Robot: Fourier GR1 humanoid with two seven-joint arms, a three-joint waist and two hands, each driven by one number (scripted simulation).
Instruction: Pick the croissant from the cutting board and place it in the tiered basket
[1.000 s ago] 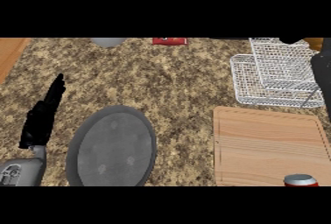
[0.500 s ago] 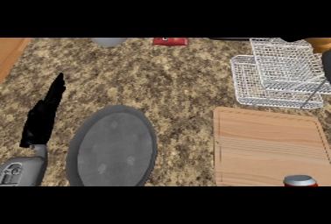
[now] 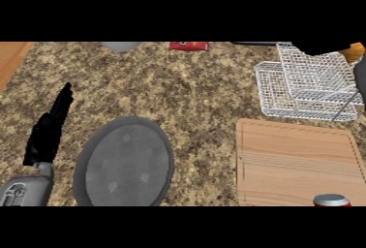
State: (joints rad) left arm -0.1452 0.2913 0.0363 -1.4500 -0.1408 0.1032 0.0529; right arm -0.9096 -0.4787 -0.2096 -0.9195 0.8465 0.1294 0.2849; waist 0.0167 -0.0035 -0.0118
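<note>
While you look down at the speckled bench (image 3: 193,87), your left hand (image 3: 49,133) shows at the view's left side, fingers straight and together, pointing up and away from you, holding nothing. Its grey forearm (image 3: 25,191) comes in from the lower left corner. Just beside that hand, to its right, lies a grey round plate (image 3: 125,162).

At the lower right you see the wooden cutting board (image 3: 297,162), and its visible surface carries no croissant. A red-and-silver can (image 3: 331,200) shows at the board's lower edge, cut off by the view's bottom.

Above the board, near the upper right, stands the white wire tiered basket (image 3: 307,85), its tiers stepped one behind the other. At the basket's top right corner you see a dark shape (image 3: 325,46) reaching in from the right, with a small orange-brown patch (image 3: 352,51) just beside it at the view's edge. That patch may be the croissant, and the dark shape may be your right hand, but you cannot tell from this view, nor whether any fingers are curled or straight.

Along the far edge of the bench sit a grey rounded object (image 3: 121,46) and a red item (image 3: 189,46), both partly cut off. A strip of wood (image 3: 13,58) borders the bench at the upper left.
</note>
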